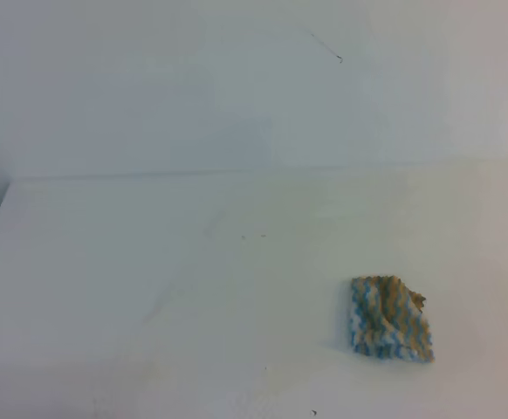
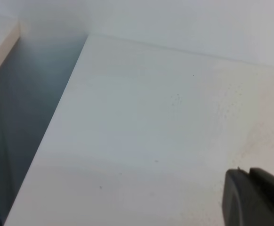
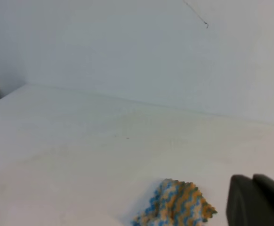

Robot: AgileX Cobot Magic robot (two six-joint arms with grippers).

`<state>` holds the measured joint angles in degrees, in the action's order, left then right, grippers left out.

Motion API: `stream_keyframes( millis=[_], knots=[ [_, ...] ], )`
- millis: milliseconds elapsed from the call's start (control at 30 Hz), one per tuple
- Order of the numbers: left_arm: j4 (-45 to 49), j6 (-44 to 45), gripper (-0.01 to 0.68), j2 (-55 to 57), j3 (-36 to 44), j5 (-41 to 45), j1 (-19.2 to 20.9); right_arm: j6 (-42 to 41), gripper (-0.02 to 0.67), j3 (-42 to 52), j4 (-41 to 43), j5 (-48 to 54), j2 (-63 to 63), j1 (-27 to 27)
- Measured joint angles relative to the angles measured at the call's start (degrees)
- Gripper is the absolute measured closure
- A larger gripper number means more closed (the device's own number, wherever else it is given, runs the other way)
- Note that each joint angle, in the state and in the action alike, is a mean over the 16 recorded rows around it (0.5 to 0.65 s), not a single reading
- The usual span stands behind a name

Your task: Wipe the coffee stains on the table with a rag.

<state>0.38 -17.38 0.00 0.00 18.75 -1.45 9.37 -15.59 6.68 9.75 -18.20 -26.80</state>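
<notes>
One rag lies crumpled on the white table, right of centre, nothing touching it. No amber blotch shows anywhere I can see. I read it as light, limp, prone to bunching; I'd pinch the raised corner. My right gripper is closed and empty. Left gripper: can't tell its state.

The high view looks down on the counter; both wrist views sit low, seemingly facing its far edge.
</notes>
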Motion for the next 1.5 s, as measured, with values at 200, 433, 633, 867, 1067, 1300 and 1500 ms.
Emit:
stream_keyframes(
  millis=[200,433,633,867,1067,1300,1500],
  knots=[
    [0.0,0.04,0.674,0.0,0.0,0.0,0.0,0.03,0.65,0.44,-0.07,2.63,5.06,5.52],
    [0.0,0.04,0.674,0.0,0.0,0.0,0.0,0.1,0.65,1.23,-0.13,5.57,12.84,16.64],
    [0.0,0.02,0.674,0.0,0.0,0.0,-0.02,0.1,0.65,3.37,-0.1,6.02,16.83,24.27],
    [0.0,-0.03,0.674,0.0,0.0,0.0,-0.74,0.1,0.65,8.39,-0.1,5.68,17.85,27.22],
    [0.0,-0.08,0.674,0.0,0.0,0.0,-1.55,0.09,0.651,13.43,-0.03,5.92,17.91,27.37],
    [0.0,-0.07,0.674,0.0,0.0,0.0,-2.15,0.06,0.652,16.95,0.08,6.27,18.02,27.43],
    [0.0,-0.02,0.674,0.0,0.0,0.0,-2.15,0.02,0.652,17.55,0.15,6.54,18.08,27.48]
  ],
)
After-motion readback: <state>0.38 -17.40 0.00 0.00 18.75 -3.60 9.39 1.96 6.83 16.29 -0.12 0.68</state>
